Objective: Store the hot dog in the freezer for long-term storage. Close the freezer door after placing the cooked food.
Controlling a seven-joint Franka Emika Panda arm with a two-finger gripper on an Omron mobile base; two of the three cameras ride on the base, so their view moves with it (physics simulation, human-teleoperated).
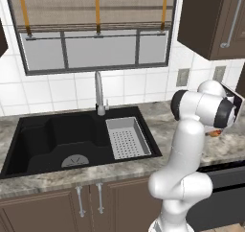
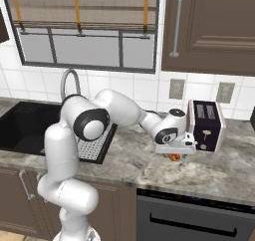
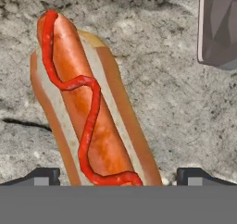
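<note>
Hot dog [image 3: 88,107] lying on the grey stone desk [image 3: 162,102], hand view showing its red sauce squiggle, claw [image 3: 118,174] spread apart with a fingertip either side, right base view showing toaster [image 2: 205,125] just beside the claw [image 2: 174,154], left base view showing sink [image 1: 72,140]

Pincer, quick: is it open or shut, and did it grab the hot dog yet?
Pincer: open, tips on either side of the hot dog, which lies on the counter; not gripped yet.
</note>
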